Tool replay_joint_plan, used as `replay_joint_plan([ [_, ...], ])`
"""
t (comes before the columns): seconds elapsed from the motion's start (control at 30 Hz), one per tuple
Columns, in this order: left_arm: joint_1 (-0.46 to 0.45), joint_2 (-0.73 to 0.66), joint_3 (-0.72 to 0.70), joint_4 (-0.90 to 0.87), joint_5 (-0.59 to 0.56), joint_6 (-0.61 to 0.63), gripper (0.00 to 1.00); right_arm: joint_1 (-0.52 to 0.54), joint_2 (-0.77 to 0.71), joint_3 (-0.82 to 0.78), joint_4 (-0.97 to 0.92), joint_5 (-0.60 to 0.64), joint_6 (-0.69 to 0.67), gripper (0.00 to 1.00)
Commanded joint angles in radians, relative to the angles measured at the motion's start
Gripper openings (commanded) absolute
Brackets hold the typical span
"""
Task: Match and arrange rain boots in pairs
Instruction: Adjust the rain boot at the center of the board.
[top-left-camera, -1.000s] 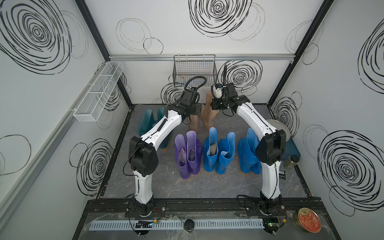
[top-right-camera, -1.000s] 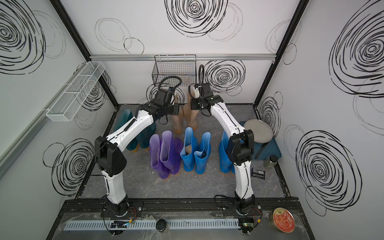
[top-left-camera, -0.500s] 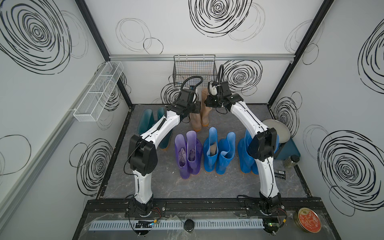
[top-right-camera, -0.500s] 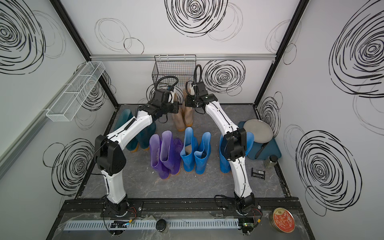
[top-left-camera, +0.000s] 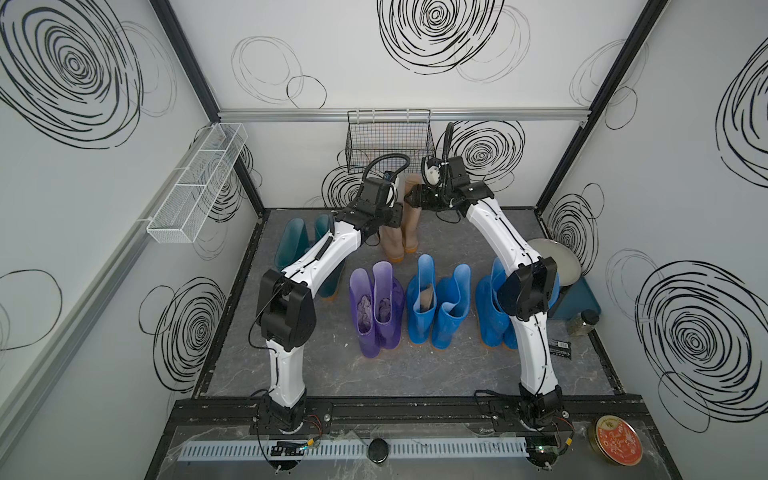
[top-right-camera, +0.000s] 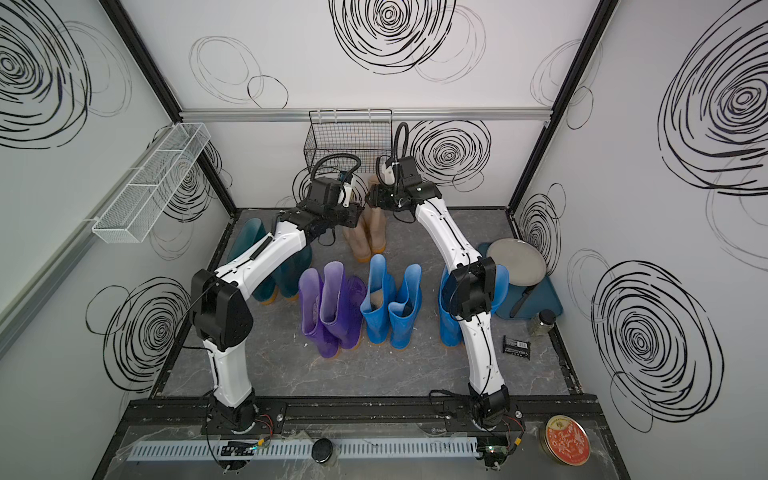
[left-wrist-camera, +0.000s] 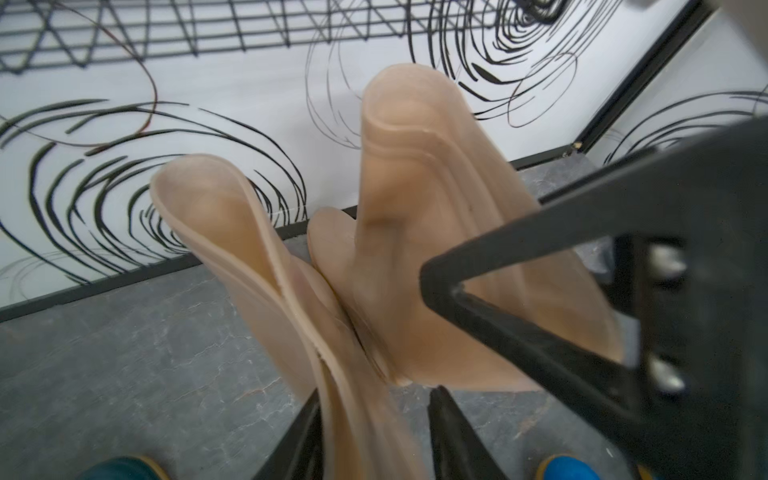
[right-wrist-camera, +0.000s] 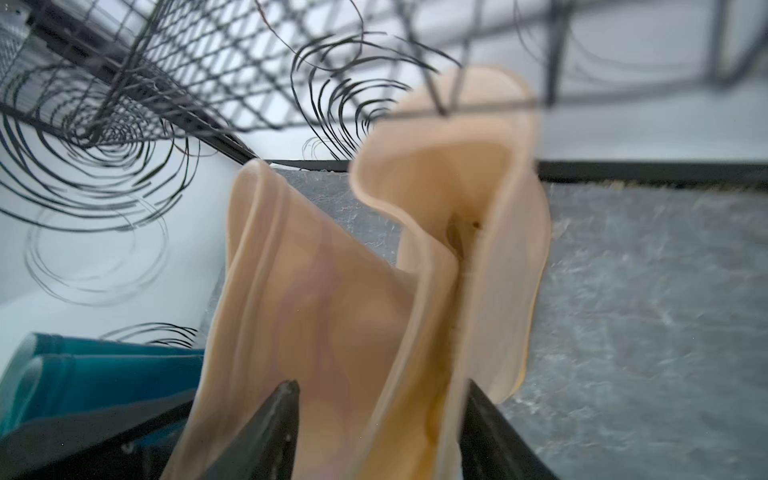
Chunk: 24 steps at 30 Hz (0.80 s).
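Note:
Two tan rain boots (top-left-camera: 394, 243) (top-right-camera: 360, 245) stand side by side at the back middle of the floor. My left gripper (top-left-camera: 397, 215) (left-wrist-camera: 378, 392) is open around the rim of the nearer boot (left-wrist-camera: 266, 266); one finger lies against the shaft wall and the other stands clear of it. My right gripper (top-left-camera: 409, 200) (right-wrist-camera: 382, 382) is open with the other boot's (right-wrist-camera: 490, 257) folded rim between its spread fingers. In front stand a purple pair (top-left-camera: 376, 307), a blue pair (top-left-camera: 436, 303) and another blue pair (top-left-camera: 488, 311) partly behind the right arm. A dark teal pair (top-left-camera: 297, 243) stands at the left.
A black wire basket (top-left-camera: 390, 141) hangs on the back wall just above both wrists. A white mesh shelf (top-left-camera: 195, 187) is on the left wall. At the right are a teal tray (top-left-camera: 584, 297) with a grey plate (top-left-camera: 559, 257), a jar (top-left-camera: 584, 322) and a black packet (top-left-camera: 559, 347).
Both grippers were shut on the tan boots' rims and now stand open. The boots moved slightly closer together and stand together on the floor.

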Motion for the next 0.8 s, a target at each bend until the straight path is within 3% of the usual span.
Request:
replay_joint_plan([
  [0.0,0.000,-0.088,0.053,0.001,-0.025,-0.019,0.61,-0.020,-0.059,0.020,-0.076,0.062,-0.083,0.76],
  [0.23,-0.027,-0.210,0.025,-0.065,-0.075,-0.044,0.75,-0.055,-0.229,-0.037,-0.145,0.145,-0.143,0.98],
  [0.4,-0.055,-0.304,-0.046,-0.115,-0.118,-0.060,0.78,-0.072,-0.360,-0.084,-0.318,0.212,-0.179,1.00],
  [0.53,-0.063,-0.414,-0.173,-0.096,-0.119,-0.097,0.79,-0.101,-0.544,-0.268,-0.432,0.299,-0.160,1.00],
  [0.63,-0.071,-0.481,-0.260,-0.078,-0.111,-0.111,0.80,-0.146,-0.723,-0.491,-0.436,0.255,-0.133,1.00],
  [0.77,-0.098,-0.519,-0.311,-0.095,-0.121,-0.104,0.80,-0.182,-0.899,-0.664,-0.481,0.271,-0.092,1.00],
])
